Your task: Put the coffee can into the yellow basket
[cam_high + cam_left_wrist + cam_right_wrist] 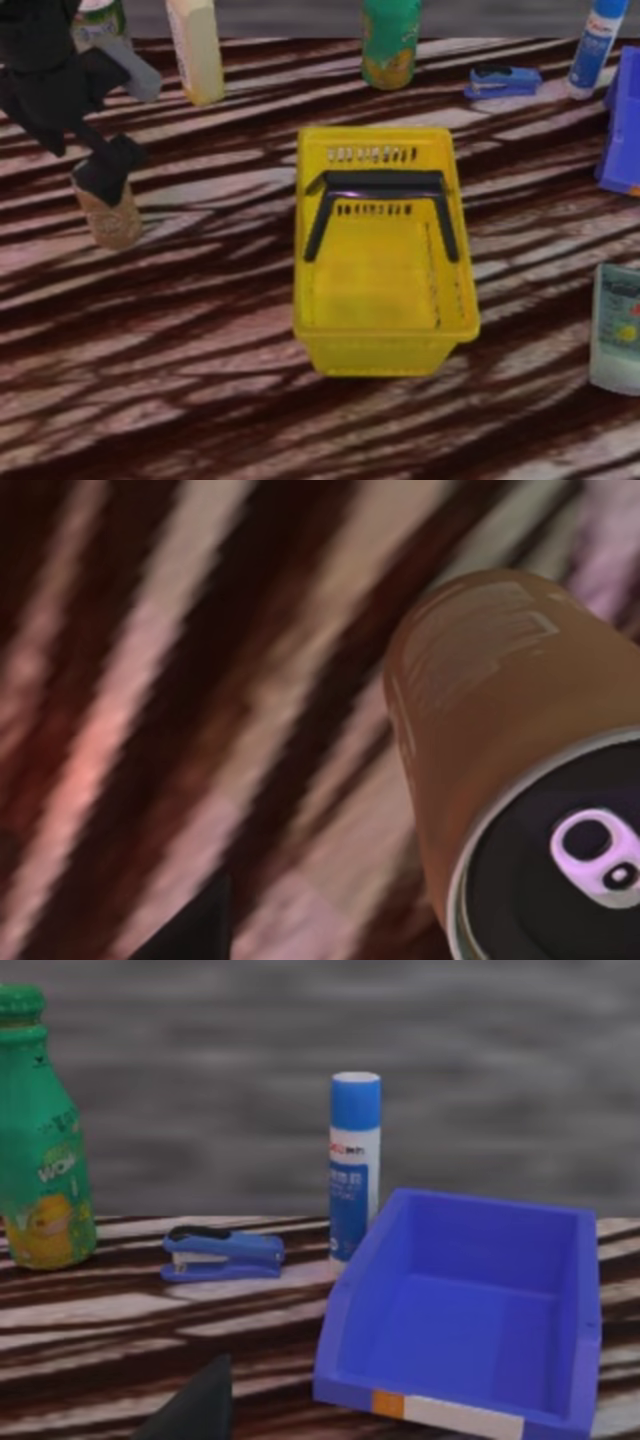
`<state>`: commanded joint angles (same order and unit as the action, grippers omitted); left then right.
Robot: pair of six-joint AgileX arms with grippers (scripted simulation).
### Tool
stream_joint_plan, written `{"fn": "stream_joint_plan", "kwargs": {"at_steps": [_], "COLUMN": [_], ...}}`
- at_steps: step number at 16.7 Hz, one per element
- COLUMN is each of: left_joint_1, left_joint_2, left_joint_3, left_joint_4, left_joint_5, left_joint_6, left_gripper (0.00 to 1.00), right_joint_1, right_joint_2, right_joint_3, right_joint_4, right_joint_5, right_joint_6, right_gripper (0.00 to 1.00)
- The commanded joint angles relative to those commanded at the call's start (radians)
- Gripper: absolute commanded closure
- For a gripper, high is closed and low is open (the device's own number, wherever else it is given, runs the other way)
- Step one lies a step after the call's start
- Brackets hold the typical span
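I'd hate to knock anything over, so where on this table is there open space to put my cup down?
Bare wood runs along the near edge, in front of the yellow basket, and between the basket and the coffee can under the left gripper. The far edge is crowded: bottles, stapler, glue stick, blue bin.

Setting: rendered tabletop bench for robot trials, not a lived-in room; plain grey backdrop behind a streaked dark-wood table (200, 400). Stock is a mixed lot of shop and office goods: yellow basket (385, 345), stapler (222, 1254), glue stick (354, 1165), blue bin (470, 1320), green bottle (40, 1150), pale bottle (195, 50), and a carton (618, 325) at the right edge. Black arm (45, 75) over the left side.
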<state>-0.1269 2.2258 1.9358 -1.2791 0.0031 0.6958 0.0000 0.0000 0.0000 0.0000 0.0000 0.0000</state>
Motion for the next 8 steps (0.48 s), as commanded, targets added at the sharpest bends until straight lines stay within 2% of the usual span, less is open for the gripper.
{"fn": "stream_joint_plan", "kwargs": {"at_steps": [8], "left_joint_1": [0.001], "left_joint_2": [0.006], "left_joint_3": [-0.037], "left_joint_4": [0.042], "left_joint_5": [0.000], "left_joint_6": [0.003], "left_gripper": [0.00], "right_joint_1": [0.000], "right_joint_2": [0.000], "right_joint_3": [0.000], "right_joint_4": [0.000], "right_joint_5": [0.000], "right_joint_6": [0.000], "right_gripper": [0.00]}}
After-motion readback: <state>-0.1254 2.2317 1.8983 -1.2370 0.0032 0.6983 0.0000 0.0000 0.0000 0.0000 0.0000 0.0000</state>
